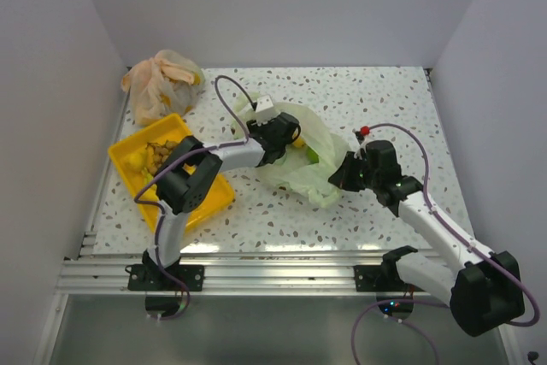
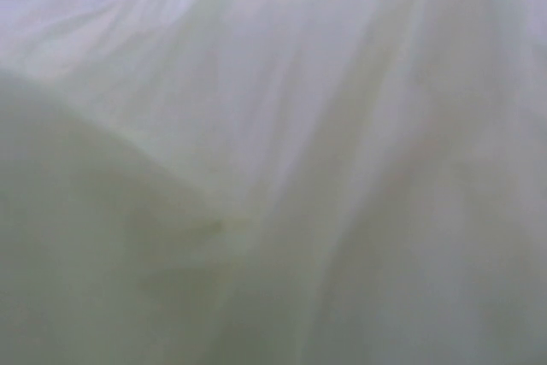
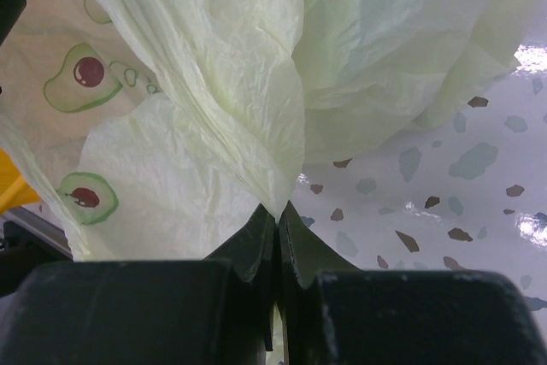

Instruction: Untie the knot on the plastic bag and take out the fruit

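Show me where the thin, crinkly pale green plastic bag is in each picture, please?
Top external: thin pale green plastic bag sits mid-table, right of the yellow tray.
Left wrist: it fills the whole blurry picture.
Right wrist: it hangs across the top, pinched in the right gripper.
Shared landmark: the speckled table, in top and right wrist views.

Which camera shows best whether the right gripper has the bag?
Right wrist: the right gripper is shut on a fold of the plastic bag. Top external shows it at the bag's edge, fingers hidden. Left wrist shows only blurred plastic.
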Controlling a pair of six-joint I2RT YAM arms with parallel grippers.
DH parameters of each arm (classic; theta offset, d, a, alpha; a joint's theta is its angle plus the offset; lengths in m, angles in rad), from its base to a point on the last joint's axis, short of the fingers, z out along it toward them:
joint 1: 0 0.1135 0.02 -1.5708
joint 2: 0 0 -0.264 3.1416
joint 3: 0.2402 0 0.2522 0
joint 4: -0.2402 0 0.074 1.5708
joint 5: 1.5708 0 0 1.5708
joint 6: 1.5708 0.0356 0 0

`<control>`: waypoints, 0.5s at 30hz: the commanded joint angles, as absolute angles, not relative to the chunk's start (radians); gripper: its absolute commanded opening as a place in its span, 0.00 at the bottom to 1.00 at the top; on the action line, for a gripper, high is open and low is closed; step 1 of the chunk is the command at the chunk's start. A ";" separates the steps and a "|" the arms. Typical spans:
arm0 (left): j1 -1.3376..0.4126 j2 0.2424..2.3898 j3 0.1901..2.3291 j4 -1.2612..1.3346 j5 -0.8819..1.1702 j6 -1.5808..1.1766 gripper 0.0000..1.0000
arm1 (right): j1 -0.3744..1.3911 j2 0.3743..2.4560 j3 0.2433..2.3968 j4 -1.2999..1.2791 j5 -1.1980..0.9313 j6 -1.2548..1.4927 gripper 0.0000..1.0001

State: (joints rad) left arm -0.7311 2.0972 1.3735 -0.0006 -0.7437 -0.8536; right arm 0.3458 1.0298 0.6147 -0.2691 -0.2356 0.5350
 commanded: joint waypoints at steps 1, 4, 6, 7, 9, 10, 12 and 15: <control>-0.721 2.088 1.410 0.045 -0.779 -0.830 0.59 | 0.344 1.038 0.607 -0.249 -0.264 0.538 0.00; -0.723 2.053 1.376 0.048 -0.764 -0.801 0.39 | 0.342 1.039 0.614 -0.255 -0.250 0.537 0.00; -0.724 2.031 1.338 0.048 -0.753 -0.782 0.28 | 0.344 1.035 0.623 -0.262 -0.238 0.534 0.00; -0.724 2.004 1.327 0.043 -0.744 -0.778 0.26 | 0.344 1.037 0.626 -0.264 -0.233 0.534 0.00; -0.727 1.976 1.293 0.035 -0.730 -0.758 0.23 | 0.344 1.034 0.638 -0.275 -0.221 0.531 0.00; -0.730 1.948 1.286 0.032 -0.715 -0.747 0.23 | 0.342 1.034 0.641 -0.279 -0.215 0.528 0.00; -0.736 1.924 1.275 0.002 -0.697 -0.718 0.22 | 0.344 1.031 0.653 -0.290 -0.201 0.528 0.00; -0.770 1.881 1.266 -0.063 -0.641 -0.663 0.22 | 0.344 1.022 0.667 -0.302 -0.175 0.529 0.00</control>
